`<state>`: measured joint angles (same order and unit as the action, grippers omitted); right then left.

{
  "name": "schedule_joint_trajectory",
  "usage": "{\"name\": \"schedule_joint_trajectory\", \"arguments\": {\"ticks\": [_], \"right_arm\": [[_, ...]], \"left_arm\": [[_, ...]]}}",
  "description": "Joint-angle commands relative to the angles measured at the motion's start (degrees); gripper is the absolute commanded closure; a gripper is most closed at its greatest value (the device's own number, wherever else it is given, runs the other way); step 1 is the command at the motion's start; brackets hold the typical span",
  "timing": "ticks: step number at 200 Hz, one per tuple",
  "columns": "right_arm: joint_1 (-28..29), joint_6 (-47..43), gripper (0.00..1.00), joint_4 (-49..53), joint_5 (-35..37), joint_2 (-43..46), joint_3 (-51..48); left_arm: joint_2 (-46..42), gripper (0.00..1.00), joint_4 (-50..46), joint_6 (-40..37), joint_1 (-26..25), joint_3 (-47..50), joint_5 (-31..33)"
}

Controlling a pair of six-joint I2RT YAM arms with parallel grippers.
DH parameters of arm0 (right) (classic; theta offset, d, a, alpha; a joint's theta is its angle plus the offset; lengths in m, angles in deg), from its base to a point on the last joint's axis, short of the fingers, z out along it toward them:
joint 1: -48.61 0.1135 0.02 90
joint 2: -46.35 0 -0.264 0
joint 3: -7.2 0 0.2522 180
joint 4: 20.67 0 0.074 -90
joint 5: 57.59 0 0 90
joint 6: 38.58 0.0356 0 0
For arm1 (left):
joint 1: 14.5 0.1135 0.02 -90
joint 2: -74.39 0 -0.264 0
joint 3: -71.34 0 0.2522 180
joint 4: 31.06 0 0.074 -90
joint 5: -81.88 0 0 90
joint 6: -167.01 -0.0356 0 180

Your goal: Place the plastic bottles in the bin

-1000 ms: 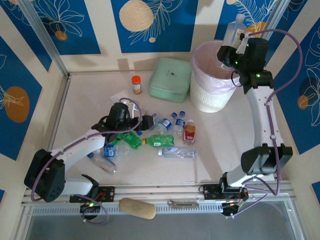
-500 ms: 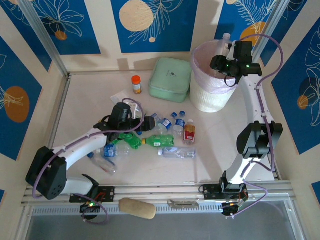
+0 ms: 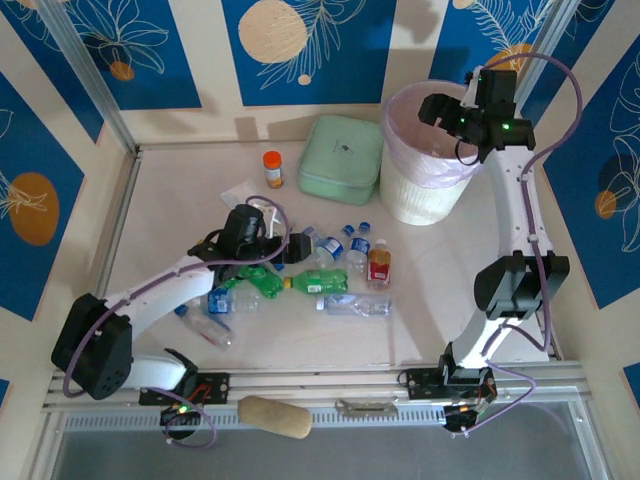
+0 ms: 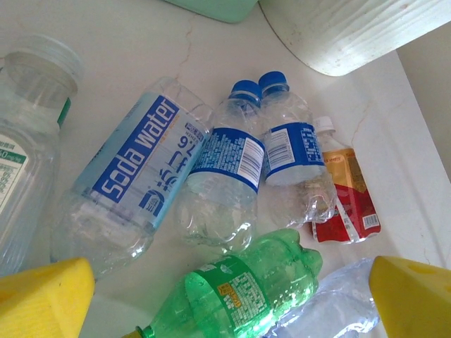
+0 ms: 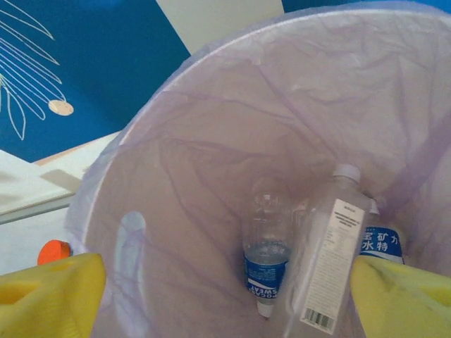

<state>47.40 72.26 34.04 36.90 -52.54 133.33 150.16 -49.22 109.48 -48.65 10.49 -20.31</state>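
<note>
Table (image 3: 170, 200): pale top, with both of your arm bases at its near edge. Bin (image 3: 425, 180): stands at the far right, just beside the mint green box (image 3: 340, 158) on its left. Your right gripper (image 3: 440, 108) hangs above the bin's mouth. In the right wrist view its yellow fingertips (image 5: 49, 292) sit at opposite lower corners, spread wide, with nothing held between them. Beneath it, inside the pink bag (image 5: 211, 141), you have three bottles. A tall clear one with a white cap and white label (image 5: 330, 260) leans against the wall. A clear bottle with a blue label (image 5: 266, 246) lies neck down. A third with blue lettering (image 5: 377, 243) is partly hidden behind the tall one. Your left gripper (image 3: 292, 247) is low over the heap of plastic bottles (image 3: 330, 270) at mid-table. The left wrist view shows its claw wide too, gripping nothing. Under it, the soda water bottle (image 4: 134, 183) lies on its side. Two blue-capped bottles (image 4: 225, 176) lie side by side, touching each other. The orange-red bottle (image 4: 345, 197) is just beside them, nearer the bin. The green bottle (image 4: 239, 289) lies closest to the fingertips. A clear white-capped bottle (image 4: 28, 141) sits at the left edge. The small orange-capped jar (image 3: 273, 168) stands upright left of the box, well apart from the heap.
</note>
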Motion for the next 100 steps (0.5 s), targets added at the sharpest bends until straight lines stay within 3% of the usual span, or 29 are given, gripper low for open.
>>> {"name": "schedule_joint_trajectory", "arguments": {"ticks": [1, 38, 100], "right_arm": [[1.39, -0.36, 0.10, -0.36, -0.26, 6.94, -2.29], [5.51, 2.31, 0.00, -5.73, -2.67, 17.33, -15.42], [17.37, 6.81, 0.01, -12.98, -2.97, 26.48, -35.74]], "left_arm": [[-3.83, 0.00, -1.96, 0.69, -0.63, 0.01, 4.26], [-10.73, 0.00, -10.21, 3.12, -0.65, 0.57, 15.10], [-20.43, 0.00, -34.07, 4.81, -0.46, -0.72, 30.20]]}}
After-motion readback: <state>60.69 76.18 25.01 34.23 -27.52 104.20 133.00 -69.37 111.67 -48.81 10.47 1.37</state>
